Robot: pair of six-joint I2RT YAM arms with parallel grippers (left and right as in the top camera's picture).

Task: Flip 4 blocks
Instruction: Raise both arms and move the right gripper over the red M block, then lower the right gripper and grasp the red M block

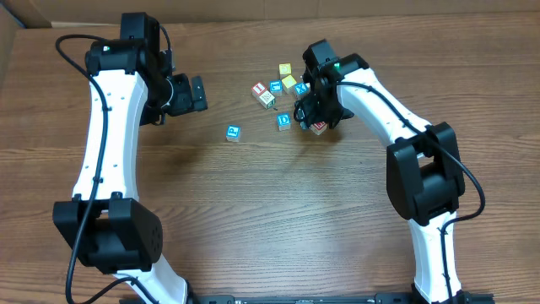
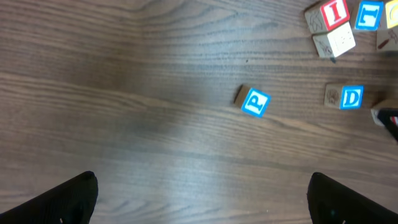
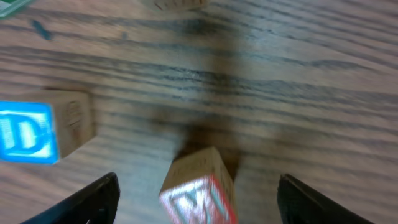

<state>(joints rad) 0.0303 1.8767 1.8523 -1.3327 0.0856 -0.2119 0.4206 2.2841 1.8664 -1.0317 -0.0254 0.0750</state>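
Observation:
A red-faced block stands tilted and blurred between the open fingers of my right gripper; neither finger touches it. From overhead this block lies just under the right gripper. Left of it sits the blue "D" block. A blue "P" block lies alone further left. The cream-faced block sits in the cluster at the back. My left gripper hovers wide open with nothing in it, left of the blocks.
The cluster behind also holds a red "I" cube, a blue cube, two yellow cubes and a blue "X" cube. The wooden table stretches toward the front.

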